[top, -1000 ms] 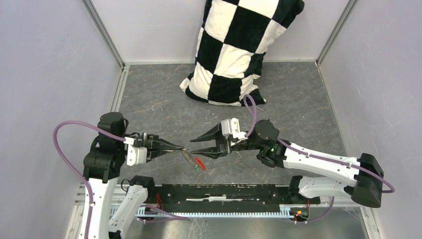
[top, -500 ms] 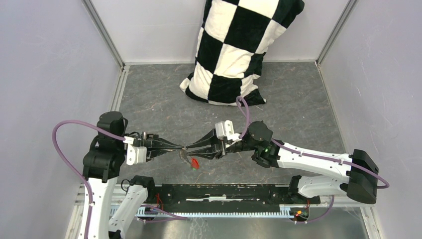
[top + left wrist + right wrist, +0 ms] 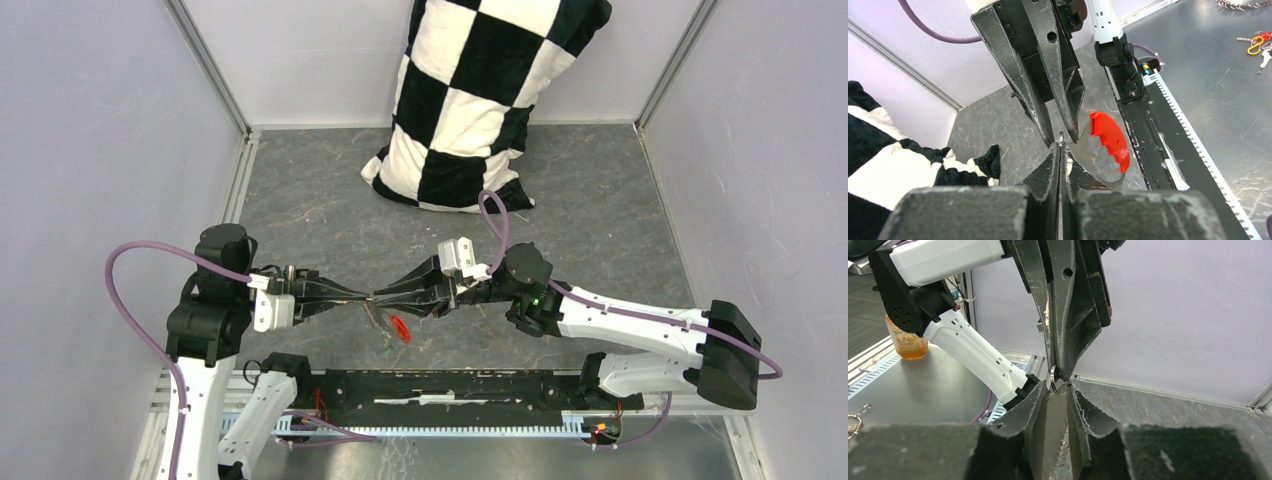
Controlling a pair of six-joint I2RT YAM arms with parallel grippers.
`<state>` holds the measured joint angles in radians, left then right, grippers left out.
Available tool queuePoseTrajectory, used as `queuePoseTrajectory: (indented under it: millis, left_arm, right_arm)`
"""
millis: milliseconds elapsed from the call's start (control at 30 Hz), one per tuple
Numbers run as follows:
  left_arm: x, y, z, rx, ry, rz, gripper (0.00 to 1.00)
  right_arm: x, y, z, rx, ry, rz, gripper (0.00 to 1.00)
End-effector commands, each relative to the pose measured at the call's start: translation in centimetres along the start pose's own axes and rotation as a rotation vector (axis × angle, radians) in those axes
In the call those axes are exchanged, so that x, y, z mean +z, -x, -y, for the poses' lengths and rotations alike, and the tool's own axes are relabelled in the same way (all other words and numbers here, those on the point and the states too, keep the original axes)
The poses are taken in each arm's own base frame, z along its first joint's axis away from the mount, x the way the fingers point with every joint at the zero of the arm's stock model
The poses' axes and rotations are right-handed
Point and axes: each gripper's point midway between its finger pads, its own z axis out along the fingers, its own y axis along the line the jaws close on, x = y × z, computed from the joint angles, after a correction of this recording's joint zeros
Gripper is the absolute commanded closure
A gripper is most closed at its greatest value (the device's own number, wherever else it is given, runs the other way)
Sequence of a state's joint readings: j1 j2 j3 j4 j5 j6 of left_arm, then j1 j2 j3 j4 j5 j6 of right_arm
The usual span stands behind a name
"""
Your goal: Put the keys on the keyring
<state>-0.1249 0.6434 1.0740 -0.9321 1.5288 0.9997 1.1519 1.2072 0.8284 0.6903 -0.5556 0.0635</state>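
Thin silver wire keyring (image 3: 1054, 382) met by two hands; threading judged undone.
The ring, one curved red-and-grey fob (image 3: 1110, 140) hung beneath, is pinched in the closed left hand (image 3: 1060, 146); the right hand (image 3: 1059, 386) is narrowly parted around it, grip not told. One green speck (image 3: 386, 348), perhaps a key, is seen below; a red key lies on the table.

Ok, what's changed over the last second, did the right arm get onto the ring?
The right gripper moved left to meet the left gripper and narrowed its wide-open jaws around the keyring; whether it grips yet I cannot tell. The left gripper stayed put, shut on the keyring, with the red fob hanging below. The pillow has not moved.
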Motion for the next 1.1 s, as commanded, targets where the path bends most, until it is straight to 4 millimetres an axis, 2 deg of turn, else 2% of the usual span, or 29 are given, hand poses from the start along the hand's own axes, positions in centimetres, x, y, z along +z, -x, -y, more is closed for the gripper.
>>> queuePoseTrajectory:
  millis: [0,100,267,333,433,533,767,833,867,933,1067]
  left_arm:
    - [0.3,1.7,1.0,-0.022,-0.061,0.088,0.98]
    - [0.3,1.7,1.0,-0.024,-0.061,0.088,0.98]
    - [0.3,1.7,1.1,-0.029,-0.062,0.088,0.98]
    - [0.3,1.3,1.1,-0.044,-0.058,0.082,0.97]
    - [0.2,0.4,1.1,-0.038,-0.031,0.044,0.80]
    - [0.0,-0.2,1.0,-0.017,-0.006,0.008,0.69]
    - [-0.1,-0.3,1.1,-0.016,0.009,-0.012,0.60]
    - [-0.2,-0.7,0.9,0.000,0.023,-0.031,0.49]
    - [-0.2,-0.9,0.8,0.007,0.034,-0.046,0.48]
    - [-0.3,-1.5,0.7,0.019,0.047,-0.066,0.48]
    - [-0.6,-3.0,-0.1,-0.066,0.097,-0.105,0.58]
  right_arm:
    - [0.3,3.7,0.2,-0.041,-0.011,0.099,0.74]
    - [0.4,3.6,0.2,-0.043,-0.007,0.092,0.80]
    - [0.5,2.8,0.4,-0.045,-0.007,0.050,0.99]
    - [0.5,2.7,0.7,-0.051,-0.024,0.024,0.99]
    - [0.3,2.0,1.4,-0.067,-0.049,-0.069,0.99]
    - [-0.2,1.1,2.1,-0.070,-0.073,-0.188,0.99]
    - [-1.9,0.3,3.3,-0.066,-0.129,-0.419,0.99]
    - [-2.3,0.0,3.9,-0.057,-0.156,-0.481,0.99]
    - [-2.6,-0.1,4.2,-0.051,-0.175,-0.512,0.99]
    - [-3.1,-0.3,4.8,-0.047,-0.208,-0.562,0.99]
    - [-4.4,-1.7,6.4,0.000,-0.323,-0.694,0.99]
